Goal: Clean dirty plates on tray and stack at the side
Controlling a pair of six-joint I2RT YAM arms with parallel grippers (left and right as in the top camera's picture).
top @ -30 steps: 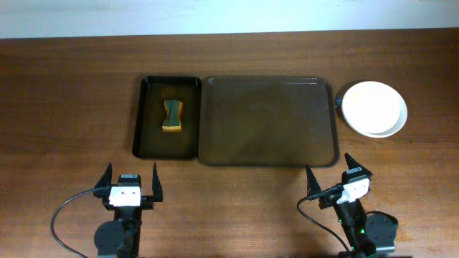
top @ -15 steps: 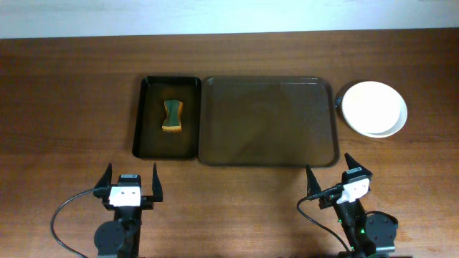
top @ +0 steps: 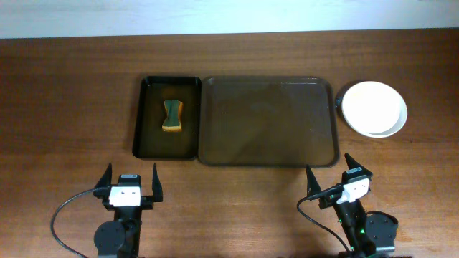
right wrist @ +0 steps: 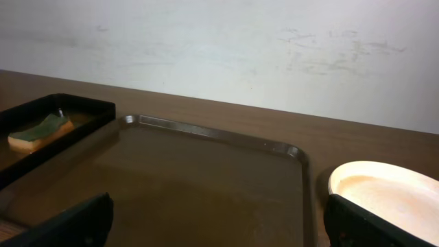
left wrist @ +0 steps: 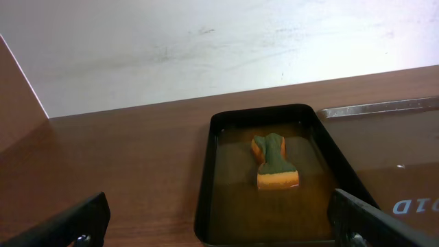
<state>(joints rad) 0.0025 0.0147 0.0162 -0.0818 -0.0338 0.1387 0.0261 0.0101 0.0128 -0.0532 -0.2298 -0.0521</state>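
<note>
A narrow black tray has a sponge lying flat inside it, a bit nearer the far end. The sponge is thin in the middle and wide at both ends. Its top is green and its side is orange-yellow. Behind is a white wall with faint marks.

Glossy white plate, wood-grain tabletop
</note>
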